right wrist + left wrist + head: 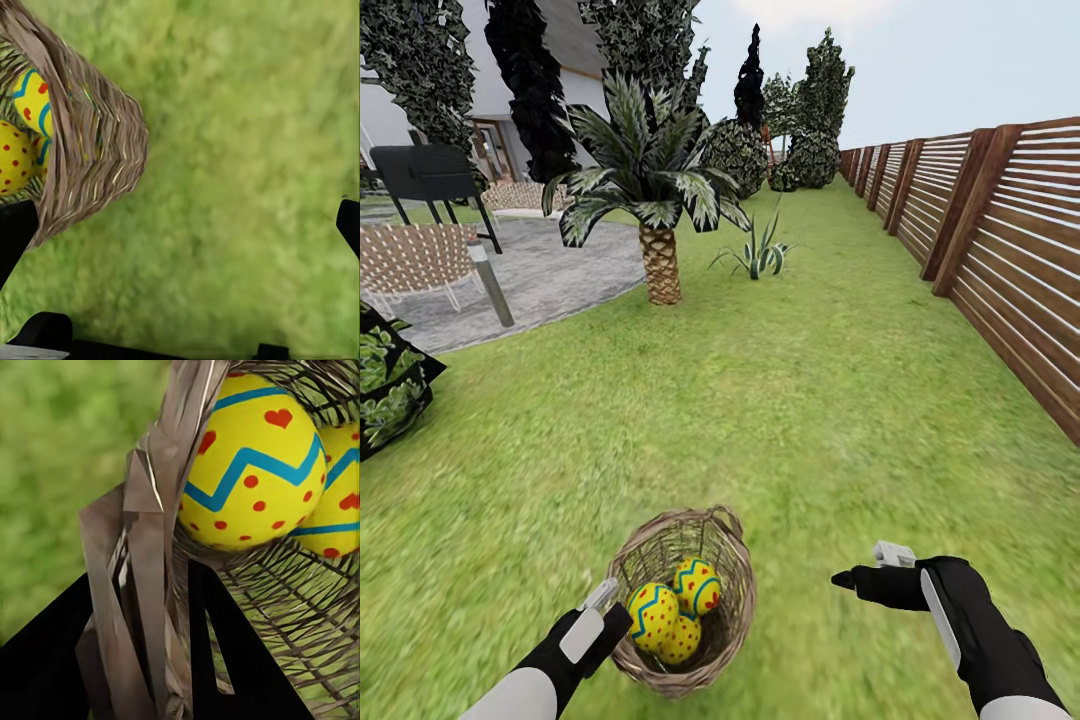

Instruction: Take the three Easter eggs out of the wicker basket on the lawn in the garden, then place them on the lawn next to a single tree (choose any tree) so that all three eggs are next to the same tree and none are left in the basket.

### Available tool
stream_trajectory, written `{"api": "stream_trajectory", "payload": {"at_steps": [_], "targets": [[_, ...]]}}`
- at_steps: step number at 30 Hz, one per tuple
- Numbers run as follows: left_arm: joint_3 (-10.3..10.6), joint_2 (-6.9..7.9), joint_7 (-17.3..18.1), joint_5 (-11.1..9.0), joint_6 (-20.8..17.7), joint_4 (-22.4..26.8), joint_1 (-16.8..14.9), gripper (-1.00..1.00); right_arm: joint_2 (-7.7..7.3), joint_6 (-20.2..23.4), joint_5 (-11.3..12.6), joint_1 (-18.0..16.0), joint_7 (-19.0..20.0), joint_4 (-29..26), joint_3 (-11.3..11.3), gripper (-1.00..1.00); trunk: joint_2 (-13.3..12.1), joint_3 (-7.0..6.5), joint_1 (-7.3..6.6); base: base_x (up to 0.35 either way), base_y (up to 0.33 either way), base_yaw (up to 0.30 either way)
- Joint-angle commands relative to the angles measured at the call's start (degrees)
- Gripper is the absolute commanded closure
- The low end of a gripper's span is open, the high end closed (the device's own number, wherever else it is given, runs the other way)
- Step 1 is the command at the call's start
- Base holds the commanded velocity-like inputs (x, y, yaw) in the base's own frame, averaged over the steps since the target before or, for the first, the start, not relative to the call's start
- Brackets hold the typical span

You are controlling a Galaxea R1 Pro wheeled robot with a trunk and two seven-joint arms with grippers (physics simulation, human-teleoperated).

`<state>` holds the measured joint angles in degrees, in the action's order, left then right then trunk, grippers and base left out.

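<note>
Your left gripper (161, 660) has its jaws pinching the basket (682, 600) rim; the three eggs (675, 605) lie inside, just beyond. They look smooth, hard and likely slippery, so take each across its middle. Your right gripper (860, 572) hovers over the lawn (810, 400) beside the basket, jaws spread.

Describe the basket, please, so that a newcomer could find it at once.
On the lawn left of the wooden fence, look close in front of the robot. The basket is small, round, brown wicker, holding three yellow eggs.
</note>
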<state>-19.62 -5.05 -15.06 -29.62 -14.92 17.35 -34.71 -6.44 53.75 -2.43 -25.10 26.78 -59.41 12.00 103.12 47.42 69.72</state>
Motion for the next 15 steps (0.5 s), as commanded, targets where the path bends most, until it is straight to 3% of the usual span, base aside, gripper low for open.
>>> {"api": "stream_trajectory", "payload": {"at_steps": [1,3,7,15], "targets": [[-0.07,0.01,-0.34,-0.7,-0.19,0.23,0.0,1.0,0.02,0.22,-0.28,-0.03,0.27,0.13,0.01,-1.0,-0.39,-0.14,-0.23,0.0,0.0,0.0],[-0.07,-0.01,-0.36,-0.7,-0.19,0.23,0.0,1.0,-0.03,0.13,-0.42,-0.03,0.22,1.2,-0.04,-1.0,-1.19,-0.5,-0.67,0.0,0.0,0.0],[-0.07,-0.01,-0.35,-0.7,-0.19,0.27,0.0,1.0,0.15,-2.02,-3.48,-0.03,0.21,4.28,-0.05,-1.0,-2.8,-1.22,-1.55,0.0,0.0,0.0],[-0.07,0.04,-0.4,-0.7,-0.19,0.28,0.0,1.0,0.19,-3.18,-4.8,0.02,0.21,5.76,0.11,-1.0,-6.01,-2.65,-3.31,0.0,0.0,0.0]]}}
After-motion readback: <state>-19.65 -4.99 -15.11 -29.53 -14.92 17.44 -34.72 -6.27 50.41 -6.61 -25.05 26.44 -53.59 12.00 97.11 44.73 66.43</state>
